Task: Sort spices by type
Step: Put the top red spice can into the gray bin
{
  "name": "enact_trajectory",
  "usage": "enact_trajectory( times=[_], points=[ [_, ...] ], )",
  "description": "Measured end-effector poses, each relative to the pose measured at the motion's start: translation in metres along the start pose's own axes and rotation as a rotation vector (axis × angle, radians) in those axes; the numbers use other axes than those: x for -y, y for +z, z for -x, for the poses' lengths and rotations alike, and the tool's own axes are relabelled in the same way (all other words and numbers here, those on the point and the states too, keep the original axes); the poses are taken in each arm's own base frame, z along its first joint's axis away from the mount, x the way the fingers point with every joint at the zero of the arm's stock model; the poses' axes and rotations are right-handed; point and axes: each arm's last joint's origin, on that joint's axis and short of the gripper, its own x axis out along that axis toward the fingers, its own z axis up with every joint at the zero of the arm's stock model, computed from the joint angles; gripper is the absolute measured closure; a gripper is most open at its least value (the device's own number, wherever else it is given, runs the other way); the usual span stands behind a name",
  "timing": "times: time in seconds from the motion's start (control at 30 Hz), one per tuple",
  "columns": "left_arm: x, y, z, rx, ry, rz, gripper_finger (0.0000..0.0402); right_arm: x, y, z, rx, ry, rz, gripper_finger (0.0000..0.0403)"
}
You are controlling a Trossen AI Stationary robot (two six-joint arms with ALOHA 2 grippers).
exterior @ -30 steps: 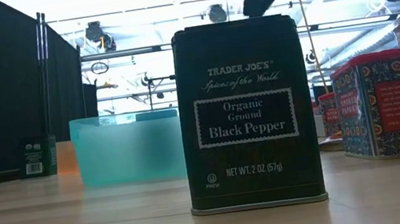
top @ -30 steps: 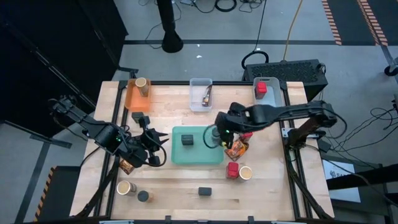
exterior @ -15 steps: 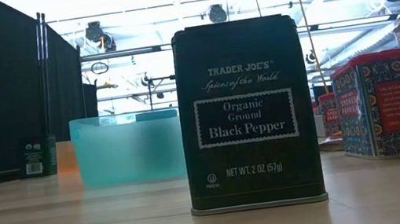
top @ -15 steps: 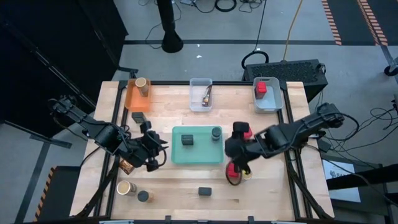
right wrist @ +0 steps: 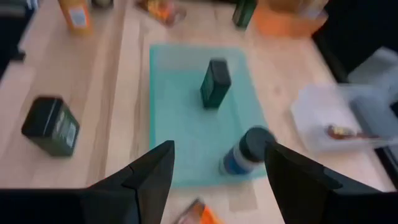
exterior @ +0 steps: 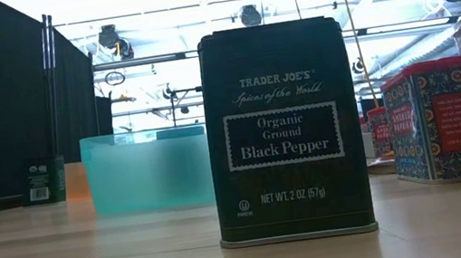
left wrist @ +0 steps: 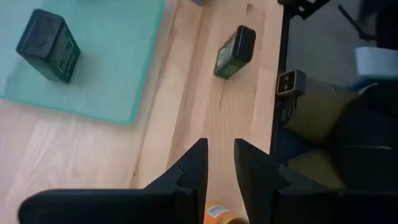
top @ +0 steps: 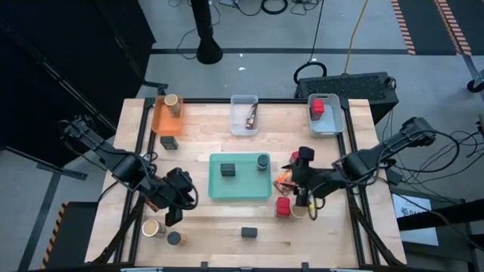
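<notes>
The teal tray (top: 240, 189) carries a dark block (top: 227, 171) and a dark-lidded jar (top: 262, 162), both standing on their bases. My right gripper (top: 298, 183) hangs open just right of the tray, fingers spread wide (right wrist: 219, 148) and pointing toward the table's left, above an orange-red packet (top: 286, 180). A red cube (top: 283, 206) and a tan jar (top: 299, 210) stand near it. My left gripper (top: 180, 204) hovers left of the tray, open by a narrow gap (left wrist: 219, 149) with bare wood showing between the tips. A dark block (left wrist: 235, 43) lies ahead of it.
At the far edge stand an orange bin (top: 162, 121) with a tan jar, a clear bin (top: 244, 125) with a packet and a blue bin (top: 324, 125) with a red cube. A dark block (top: 169, 142), a tan jar (top: 153, 228) and a dark jar (top: 175, 238) stand at the left.
My right gripper has drawn back from the dark-lidded jar on the tray toward the table's right and near side, staying wide open; the jar stays upright on the tray. My left gripper has rolled at the wrist and tipped, and shifted toward the table's near side.
</notes>
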Motion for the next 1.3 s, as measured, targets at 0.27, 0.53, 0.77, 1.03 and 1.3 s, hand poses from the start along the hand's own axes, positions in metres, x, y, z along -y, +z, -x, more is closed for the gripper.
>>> enact_trajectory(
  times=[0.27,0.53,0.77,1.03,1.3],
  points=[
    [-0.001,0.002,0.000,0.046,0.035,0.001,0.0322,0.016,-0.012,0.011,0.105,-0.102,-0.230,0.0170],
    [-0.003,0.003,0.000,0.106,0.095,-0.031,0.0322,0.023,-0.013,0.010,0.114,-0.146,-0.392,0.0170],
    [-0.005,0.006,0.001,0.176,0.175,-0.113,0.0322,0.026,-0.018,0.009,0.068,-0.179,-0.435,0.0170],
    [-0.006,0.007,0.001,0.216,0.215,-0.115,0.0322,0.038,-0.035,0.008,-0.060,-0.291,-0.566,0.0170],
    [-0.007,0.008,0.002,0.252,0.252,-0.114,0.0322,0.059,-0.047,0.000,-0.275,-0.341,-0.728,0.0170]
  ],
)
